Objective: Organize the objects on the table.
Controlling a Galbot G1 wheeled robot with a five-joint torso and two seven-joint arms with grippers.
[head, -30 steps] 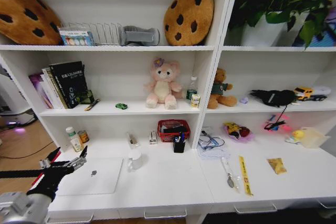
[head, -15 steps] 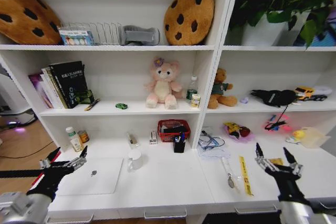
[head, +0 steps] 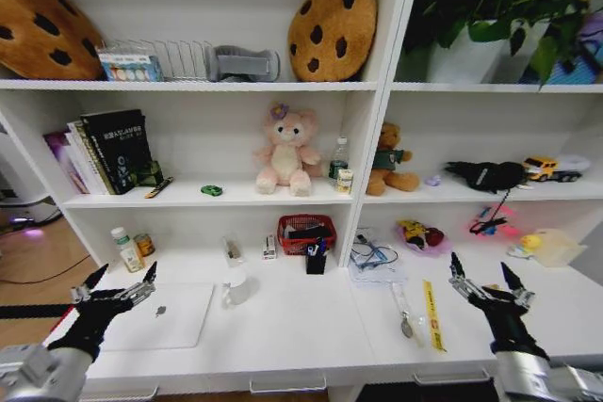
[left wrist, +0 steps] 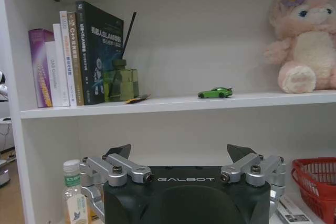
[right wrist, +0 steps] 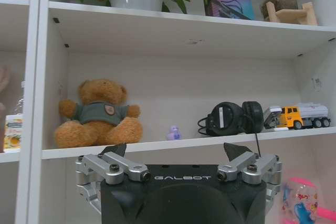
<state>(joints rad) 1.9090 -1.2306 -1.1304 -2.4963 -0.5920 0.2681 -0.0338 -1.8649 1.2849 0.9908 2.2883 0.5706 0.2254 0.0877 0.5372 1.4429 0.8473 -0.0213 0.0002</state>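
Lower right of the head view: right gripper (head: 489,280) newly raised into sight since a second ago, fingers spread wide and empty, poised over the table (head: 301,331) near a yellow strip (head: 432,313) and a spoon (head: 403,313). Lower left: left gripper (head: 118,286) likewise spread and empty, beside the closed laptop (head: 160,315). Likely both arms readying to start tidying; nothing grasped yet. Mid-frame: red basket (head: 304,232), pen holder (head: 316,259) and white mug (head: 236,287) crowding the desk; green toy car (left wrist: 215,93) up on the shelf.
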